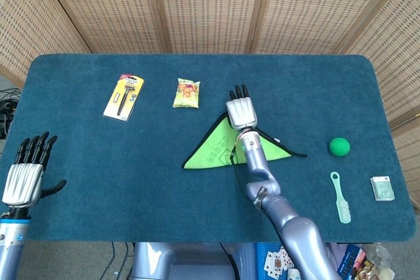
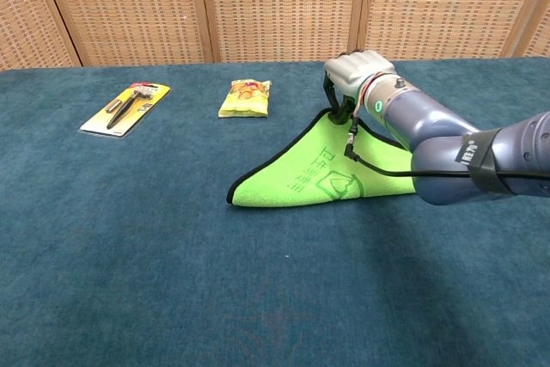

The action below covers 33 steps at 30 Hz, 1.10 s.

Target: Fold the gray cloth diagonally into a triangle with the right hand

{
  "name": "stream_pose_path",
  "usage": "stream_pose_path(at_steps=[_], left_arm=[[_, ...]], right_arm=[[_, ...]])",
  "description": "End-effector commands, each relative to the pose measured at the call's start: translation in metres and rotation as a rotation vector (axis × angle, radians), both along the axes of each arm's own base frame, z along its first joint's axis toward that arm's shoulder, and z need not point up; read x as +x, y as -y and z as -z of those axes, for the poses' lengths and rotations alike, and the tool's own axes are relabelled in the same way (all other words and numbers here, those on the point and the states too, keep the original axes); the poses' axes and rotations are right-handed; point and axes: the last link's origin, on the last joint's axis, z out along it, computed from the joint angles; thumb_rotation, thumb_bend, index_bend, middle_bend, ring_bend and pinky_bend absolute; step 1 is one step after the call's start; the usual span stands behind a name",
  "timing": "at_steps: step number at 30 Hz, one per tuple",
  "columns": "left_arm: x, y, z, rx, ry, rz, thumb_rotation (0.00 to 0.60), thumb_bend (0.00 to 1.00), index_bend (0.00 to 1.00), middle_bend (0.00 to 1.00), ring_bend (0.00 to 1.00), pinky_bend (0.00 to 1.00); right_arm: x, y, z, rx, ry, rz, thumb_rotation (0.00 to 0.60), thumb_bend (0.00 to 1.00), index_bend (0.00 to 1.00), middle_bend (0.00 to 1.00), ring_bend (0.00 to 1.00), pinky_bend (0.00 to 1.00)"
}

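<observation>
Head view: cloth lies on the blue surface as a green triangle with a dark edge, its apex under the right hand, one corner toward the robot's left, the other in plain view to the right of the forearm. Task calls it gray; the face showing is green. Right hand rests at the apex, fingers stretched away from the robot; whether they pinch the cloth cannot be told here. Left hand well apart at the near left edge, fingers spread, holding nothing. Beyond the right hand, leftward: snack packet, carded tool pack. Rightward: green ball, pale comb, small box.

Chest view: right hand arches over the apex, fingertips down at the cloth; grip or mere touch not discernible. Fold judged essentially complete; remaining: release and withdrawal. Cloth bears printed darker-green characters and a logo, unreadable. Packet and card lettering too small to read.
</observation>
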Motion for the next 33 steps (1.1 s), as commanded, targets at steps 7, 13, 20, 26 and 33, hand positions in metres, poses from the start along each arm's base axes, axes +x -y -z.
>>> stream_pose_path(at_steps=[7, 13, 20, 26, 33], left_arm=[[0.0, 0.0, 0.0, -0.003, 0.0, -0.001, 0.6, 0.16, 0.0, 0.0, 0.0, 0.0], [0.001, 0.001, 0.001, -0.006, 0.001, 0.004, 0.6, 0.16, 0.0, 0.0, 0.0, 0.0], [0.003, 0.002, 0.0, -0.004, 0.004, 0.013, 0.6, 0.16, 0.0, 0.0, 0.0, 0.0], [0.004, 0.004, 0.0, -0.008, 0.007, 0.021, 0.6, 0.16, 0.0, 0.0, 0.0, 0.0], [0.003, 0.004, 0.002, -0.023, 0.012, 0.019, 0.6, 0.16, 0.0, 0.0, 0.0, 0.0]], right_arm=[[-0.003, -0.002, 0.003, 0.02, 0.001, 0.006, 0.6, 0.33, 0.22, 0.0, 0.0, 0.0], [-0.003, -0.001, 0.0, 0.005, 0.013, 0.007, 0.6, 0.24, 0.09, 0.0, 0.0, 0.0], [-0.004, 0.001, -0.008, -0.029, 0.024, -0.004, 0.6, 0.23, 0.09, 0.0, 0.0, 0.0], [-0.013, -0.003, -0.019, -0.073, 0.035, -0.032, 0.6, 0.23, 0.09, 0.0, 0.0, 0.0], [-0.042, -0.029, -0.043, -0.117, 0.071, -0.11, 0.6, 0.23, 0.09, 0.0, 0.0, 0.0]])
